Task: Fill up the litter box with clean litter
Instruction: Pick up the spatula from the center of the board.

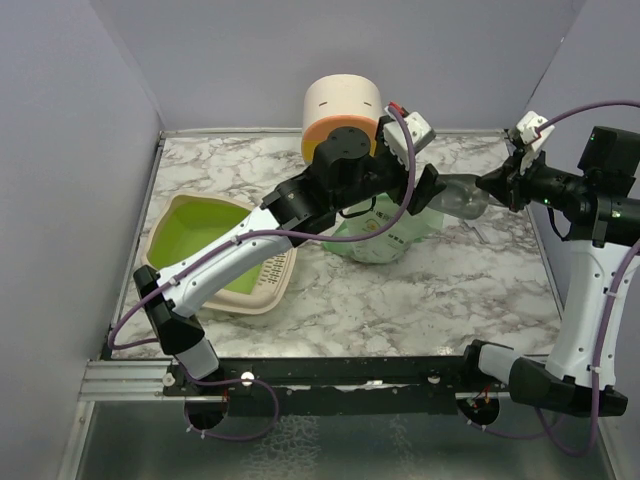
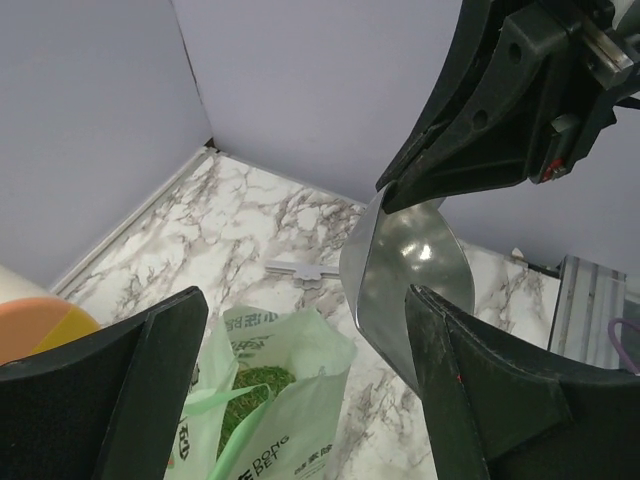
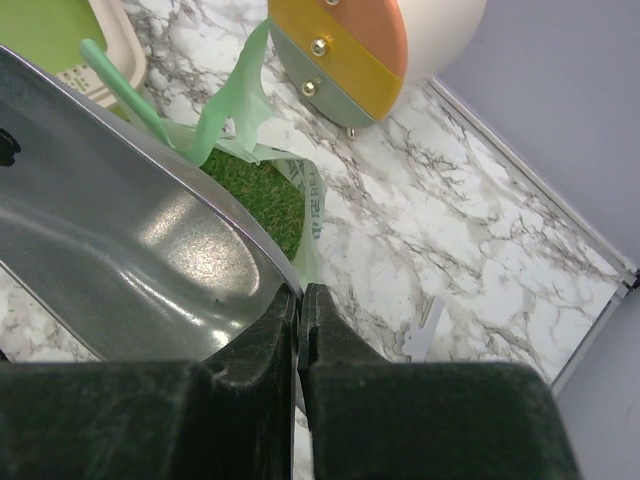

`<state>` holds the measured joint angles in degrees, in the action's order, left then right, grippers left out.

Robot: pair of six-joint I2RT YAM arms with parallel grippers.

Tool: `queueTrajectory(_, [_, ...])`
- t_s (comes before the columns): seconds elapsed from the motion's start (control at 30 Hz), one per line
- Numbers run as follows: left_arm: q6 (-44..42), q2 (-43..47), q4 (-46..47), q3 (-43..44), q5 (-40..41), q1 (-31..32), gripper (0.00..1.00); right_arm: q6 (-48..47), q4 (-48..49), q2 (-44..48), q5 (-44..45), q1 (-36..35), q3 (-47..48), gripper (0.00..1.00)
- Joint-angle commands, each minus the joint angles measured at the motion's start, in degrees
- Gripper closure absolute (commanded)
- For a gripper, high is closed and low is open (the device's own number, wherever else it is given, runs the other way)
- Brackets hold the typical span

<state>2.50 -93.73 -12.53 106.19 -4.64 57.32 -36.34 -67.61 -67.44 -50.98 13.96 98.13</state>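
The litter box, a cream tray with a lime-green inside and a slotted panel, sits at the left, and its corner shows in the right wrist view. The mint-green bag stands open at the middle with green granules inside, also seen in the right wrist view. My left gripper is open above the bag's mouth. My right gripper is shut on the rim of the grey metal scoop, held empty just right of the bag.
A cream cylinder with an orange, yellow and teal face stands behind the bag by the back wall. A small white clip lies on the marble right of the bag. Grey walls close in the left, back and right.
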Motion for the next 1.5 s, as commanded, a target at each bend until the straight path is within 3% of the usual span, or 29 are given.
queueTrajectory(0.0, [2.2,-0.6,-2.5,1.9,-1.9,-0.7,0.19,0.3,7.0,3.0,2.6,-0.2,-2.6,0.99])
queueTrajectory(0.27, [7.4,-2.4,-6.9,3.9,-4.8,-1.4,0.32,4.7,19.8,10.3,7.9,-0.2,-10.9,0.99])
queueTrajectory(0.5, [11.4,-5.6,-6.8,5.6,-8.3,-1.7,0.34,7.1,24.8,13.5,7.8,-0.2,-14.1,0.99])
queueTrajectory(0.67, [13.4,-6.7,-5.6,5.6,-8.4,-1.8,0.42,7.7,27.0,14.9,8.6,-0.2,-15.0,0.99])
queueTrajectory(0.87, [16.2,-6.5,-0.7,3.3,-8.2,-2.2,0.69,6.5,27.6,15.6,9.2,-0.2,-16.3,0.99])
queueTrajectory(0.97, [17.3,-5.2,3.5,0.3,-8.3,-2.5,0.96,6.0,27.9,16.0,9.6,-0.2,-17.0,0.99])
queueTrajectory(1.0, [17.7,-4.8,4.8,-0.8,-8.5,-2.7,1.00,5.8,27.8,16.0,9.6,-0.2,-17.2,0.99])
queueTrajectory(1.2, [19.8,-4.1,8.5,-4.9,-8.7,-4.6,1.00,6.0,28.1,16.3,9.7,-0.2,-17.6,0.98])
queueTrajectory(1.27, [20.6,-3.8,9.8,-6.7,-8.3,-5.5,1.00,6.4,28.3,16.2,9.8,-0.2,-17.4,0.91])
queueTrajectory(1.4, [24.8,-1.8,15.8,-12.2,-9.7,-9.1,1.00,10.0,27.8,14.7,10.1,-0.2,-15.8,0.51])
queueTrajectory(1.47, [27.7,-0.9,19.1,-15.0,-11.5,-11.7,1.00,11.9,27.1,13.3,10.0,-0.2,-14.3,0.41])
